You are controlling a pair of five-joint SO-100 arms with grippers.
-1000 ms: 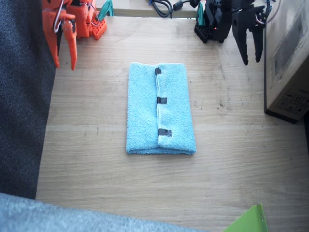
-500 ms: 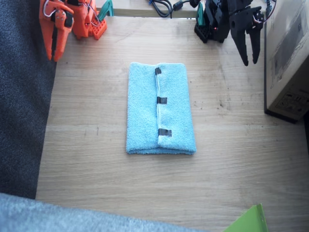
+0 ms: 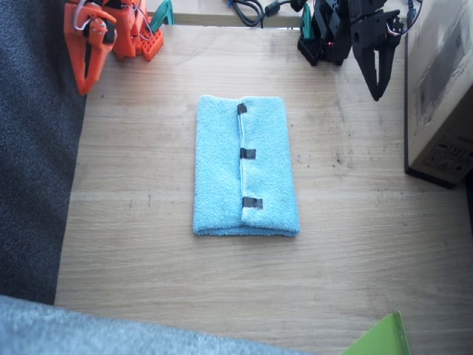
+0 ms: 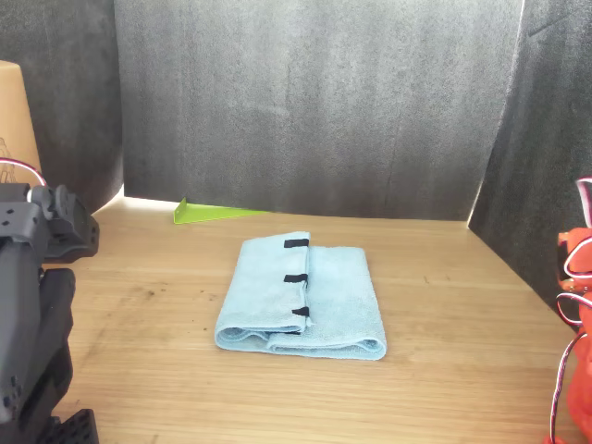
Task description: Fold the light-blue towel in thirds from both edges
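The light-blue towel [image 3: 244, 166] lies folded into a narrow rectangle in the middle of the wooden table [image 3: 148, 244]; it also shows in the front view [image 4: 305, 296]. One short edge lies on top, running down the towel's middle with three black tape strips [image 3: 247, 154] along it. The other edge is hidden under the fold. My right gripper [image 3: 87, 80], orange, hangs shut at the back, far from the towel and holding nothing. My left gripper [image 3: 378, 89], black, hangs shut at the opposite back corner, also holding nothing.
A cardboard box [image 3: 443, 89] stands close beside the left arm. Dark grey fabric [image 3: 33, 148] drapes along the right arm's side of the table. A lime-green sheet [image 3: 380, 336] pokes in at the near edge. Cables [image 3: 247, 9] lie at the back.
Both grippers went from open to shut. The right gripper pulled back up towards its base; the left one stayed almost in place. The towel has not moved.
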